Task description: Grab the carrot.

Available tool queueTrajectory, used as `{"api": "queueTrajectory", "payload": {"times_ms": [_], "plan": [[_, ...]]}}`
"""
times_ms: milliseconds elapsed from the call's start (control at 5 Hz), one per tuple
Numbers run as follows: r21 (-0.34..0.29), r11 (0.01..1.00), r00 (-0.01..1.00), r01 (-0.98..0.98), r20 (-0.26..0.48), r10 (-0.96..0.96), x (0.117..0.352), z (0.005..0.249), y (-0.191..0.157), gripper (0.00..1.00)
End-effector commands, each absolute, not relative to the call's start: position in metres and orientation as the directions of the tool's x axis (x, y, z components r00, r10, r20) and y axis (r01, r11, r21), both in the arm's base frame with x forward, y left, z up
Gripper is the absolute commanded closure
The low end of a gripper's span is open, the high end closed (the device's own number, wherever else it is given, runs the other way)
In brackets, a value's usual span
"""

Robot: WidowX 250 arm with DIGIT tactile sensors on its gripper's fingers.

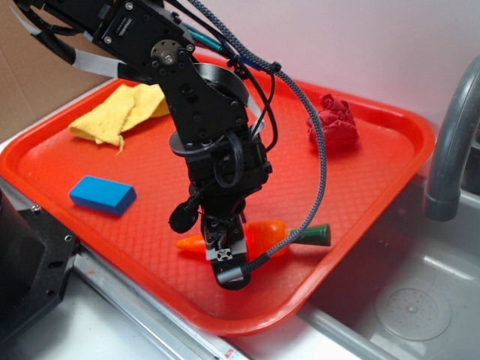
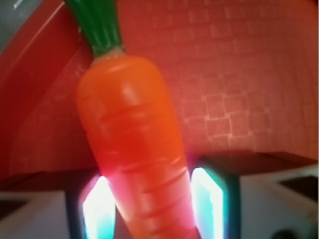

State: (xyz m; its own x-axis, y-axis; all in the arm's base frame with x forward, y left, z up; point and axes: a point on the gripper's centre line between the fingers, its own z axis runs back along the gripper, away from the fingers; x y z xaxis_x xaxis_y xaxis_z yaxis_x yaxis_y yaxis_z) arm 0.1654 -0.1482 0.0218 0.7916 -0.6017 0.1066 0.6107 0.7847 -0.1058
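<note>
Red tray (image 1: 360, 180) lying under gripper (image 1: 227, 255). Gripper reaching down, fingers (image 2: 99, 209) sitting narrowly apart, one on each side of carrot (image 2: 134, 149); whether they press on it cannot be told. Carrot lying between fingers on tray, green stem pointing away from gripper.

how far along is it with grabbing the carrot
Done: the claw is down on the red tray, straddling the carrot near its middle. In hand: the wrist view shows a finger on each side of the carrot, but whether they are pressing on it cannot be told. Left: any closing still needed, and lifting; the carrot lies on the tray.
</note>
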Motion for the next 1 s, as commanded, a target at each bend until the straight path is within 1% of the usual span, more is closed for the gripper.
{"api": "queueTrajectory", "payload": {"times_ms": [0,200,400,600,800], "plan": [[-0.098,0.891,0.896,0.444,0.066,-0.439,0.173,0.087,-0.105,1.00],[-0.112,0.947,0.952,0.300,0.094,-0.291,0.174,0.123,-0.070,1.00],[-0.081,0.995,0.995,0.056,0.091,-0.049,0.170,0.165,-0.021,1.00],[-0.041,0.990,0.989,-0.138,0.052,0.140,0.162,0.188,0.013,1.00],[0.033,0.958,0.958,-0.286,0.050,0.284,0.150,0.202,0.025,1.00]]}}
